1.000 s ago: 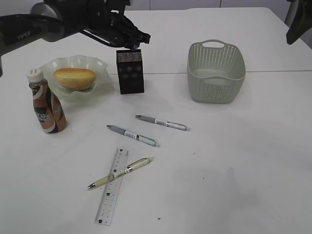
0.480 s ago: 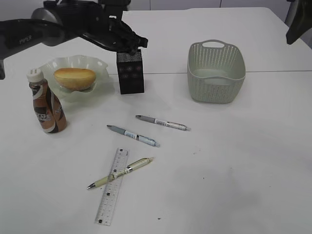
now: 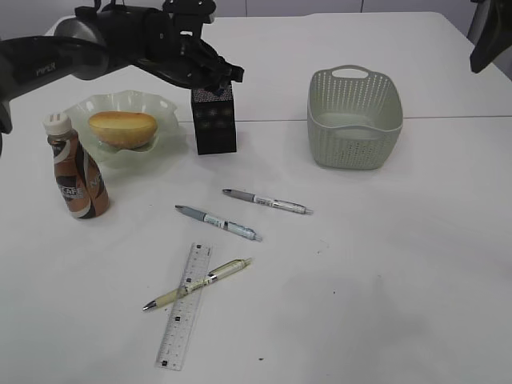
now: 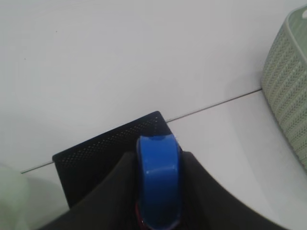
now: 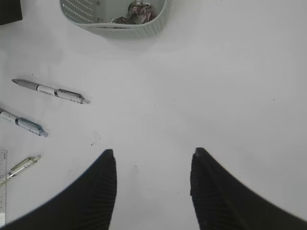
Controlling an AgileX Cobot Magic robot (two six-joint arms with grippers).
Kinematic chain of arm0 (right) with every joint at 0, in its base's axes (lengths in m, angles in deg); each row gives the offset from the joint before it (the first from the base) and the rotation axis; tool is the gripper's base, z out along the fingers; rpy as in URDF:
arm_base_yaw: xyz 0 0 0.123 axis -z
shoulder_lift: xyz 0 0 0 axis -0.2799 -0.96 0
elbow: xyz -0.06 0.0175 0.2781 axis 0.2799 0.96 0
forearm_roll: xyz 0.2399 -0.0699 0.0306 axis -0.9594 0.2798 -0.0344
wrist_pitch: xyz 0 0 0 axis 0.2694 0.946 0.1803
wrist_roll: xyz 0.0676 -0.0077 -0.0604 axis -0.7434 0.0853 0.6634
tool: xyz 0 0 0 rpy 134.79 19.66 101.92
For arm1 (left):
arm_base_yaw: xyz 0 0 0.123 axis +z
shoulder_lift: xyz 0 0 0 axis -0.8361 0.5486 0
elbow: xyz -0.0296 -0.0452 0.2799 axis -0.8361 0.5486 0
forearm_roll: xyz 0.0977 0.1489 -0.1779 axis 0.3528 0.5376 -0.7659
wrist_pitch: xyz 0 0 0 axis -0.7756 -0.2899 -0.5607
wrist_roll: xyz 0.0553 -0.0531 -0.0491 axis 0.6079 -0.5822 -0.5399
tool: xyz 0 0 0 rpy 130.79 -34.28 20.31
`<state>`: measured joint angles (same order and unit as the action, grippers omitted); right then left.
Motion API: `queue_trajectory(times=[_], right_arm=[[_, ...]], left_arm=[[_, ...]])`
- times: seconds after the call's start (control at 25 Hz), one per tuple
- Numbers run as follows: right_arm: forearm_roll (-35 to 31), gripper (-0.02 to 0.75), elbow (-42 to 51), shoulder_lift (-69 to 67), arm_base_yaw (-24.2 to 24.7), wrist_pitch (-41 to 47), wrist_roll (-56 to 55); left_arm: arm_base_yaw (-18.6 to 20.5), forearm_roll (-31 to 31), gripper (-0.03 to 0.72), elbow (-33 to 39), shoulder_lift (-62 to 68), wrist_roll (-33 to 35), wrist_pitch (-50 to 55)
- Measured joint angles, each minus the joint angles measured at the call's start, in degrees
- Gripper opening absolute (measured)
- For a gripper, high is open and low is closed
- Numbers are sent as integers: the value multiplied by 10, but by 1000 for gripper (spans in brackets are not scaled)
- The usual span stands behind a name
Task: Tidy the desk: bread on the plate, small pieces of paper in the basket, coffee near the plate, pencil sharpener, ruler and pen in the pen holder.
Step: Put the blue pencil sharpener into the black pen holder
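My exterior camera looks down at a slant across the desk (image 3: 384, 264). My left wrist camera sits close above the pen holder (image 4: 103, 148), catching the basket (image 4: 288, 91) edge. My right wrist camera hangs high, facing down; it shares basket (image 5: 115, 24) and pens (image 5: 50, 91).

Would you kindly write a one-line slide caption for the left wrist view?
Left gripper holding a blue pencil sharpener over the black mesh pen holder, basket at right.

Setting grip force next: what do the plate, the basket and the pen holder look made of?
The plate: translucent pale green, glossy wavy rim, probably glass, possibly plastic. The basket: matte grey-green moulded plastic, perforated walls. The pen holder: black, finely perforated walls, likely metal mesh.
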<state>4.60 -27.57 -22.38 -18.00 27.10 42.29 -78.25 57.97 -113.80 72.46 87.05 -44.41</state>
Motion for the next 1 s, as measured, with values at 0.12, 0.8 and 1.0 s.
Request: queue_trajectory(times=[0.12,0.8,1.0], right_arm=[[0,372,0,0,0,0,0],[0,372,0,0,0,1,0],[0,372,0,0,0,1,0]], left_arm=[[0,-1,276,0,0,0,0],[0,-2,341,0,-17,0,54],[0,-1,341,0,-57,0,98]])
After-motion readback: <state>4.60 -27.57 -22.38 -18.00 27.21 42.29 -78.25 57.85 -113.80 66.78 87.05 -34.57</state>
